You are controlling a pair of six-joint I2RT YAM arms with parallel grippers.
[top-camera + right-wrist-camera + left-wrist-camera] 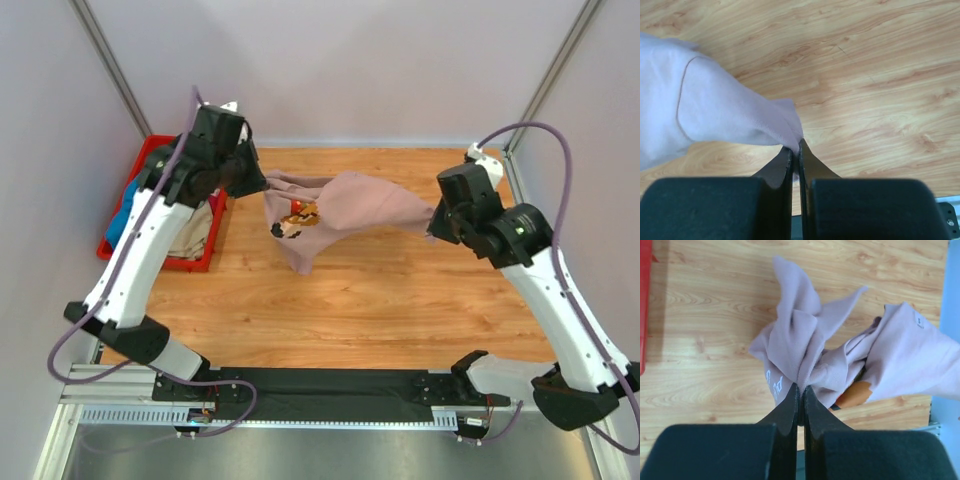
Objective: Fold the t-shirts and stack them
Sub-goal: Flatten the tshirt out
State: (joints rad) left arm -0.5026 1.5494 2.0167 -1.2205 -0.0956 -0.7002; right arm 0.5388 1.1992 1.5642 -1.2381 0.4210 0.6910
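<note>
T-shirt (352, 205) aloft between left hand (263, 187), right hand (432, 227)

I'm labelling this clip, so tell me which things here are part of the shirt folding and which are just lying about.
Part of the job: dusty-pink cloth t-shirt, held between left gripper and right gripper; blue cloth and pale cloth in the red plastic crate, probably shirts.
Just lying about: the crate itself; wooden table.

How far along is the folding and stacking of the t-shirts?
Done: nothing folded or stacked yet. In hand: the pink t-shirt hangs stretched between the left tool and right tool, both shut on it. Left: folding it, plus the shirts in the red crate.
</note>
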